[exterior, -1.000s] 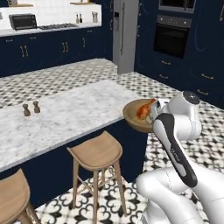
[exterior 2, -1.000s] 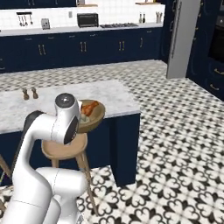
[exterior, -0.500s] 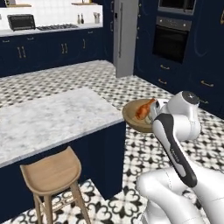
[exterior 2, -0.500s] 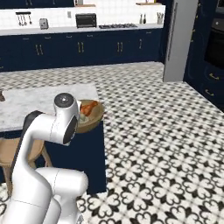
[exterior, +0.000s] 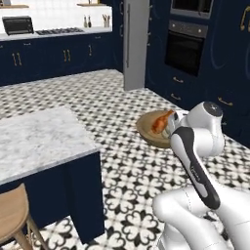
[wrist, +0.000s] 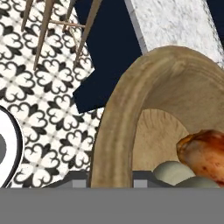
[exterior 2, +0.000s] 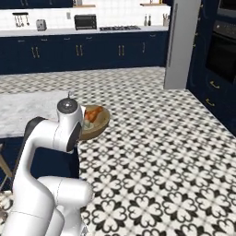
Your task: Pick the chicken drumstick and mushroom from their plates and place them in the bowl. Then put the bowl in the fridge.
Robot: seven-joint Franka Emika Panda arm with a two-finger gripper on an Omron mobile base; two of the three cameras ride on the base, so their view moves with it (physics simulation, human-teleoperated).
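My gripper (wrist: 111,179) is shut on the near rim of the light-brown wooden bowl (wrist: 114,118), holding it in the air above the tiled floor. The glossy orange-brown chicken drumstick (wrist: 204,152) lies inside the bowl, with the pale mushroom (wrist: 172,171) beside it. From the base cameras the bowl (exterior: 148,132) (exterior 2: 100,123) hangs just in front of the arm's wrist, and the drumstick (exterior: 162,121) (exterior 2: 94,114) rests in it. The grey fridge (exterior: 135,41) (exterior 2: 180,44) stands open at the far end of the floor. The plates are out of view.
The marble-topped island (exterior: 39,136) (exterior 2: 27,108) sits to the left, with a wooden stool (exterior: 10,215) at its near side. A black wall oven (exterior: 188,46) is set in dark blue cabinets right of the fridge. Patterned floor stretches between me and the fridge.
The base has driven on, so the whole scene has shifted: the island and stools slid left and the fridge and oven came nearer. The bowl stays in the gripper, unchanged.
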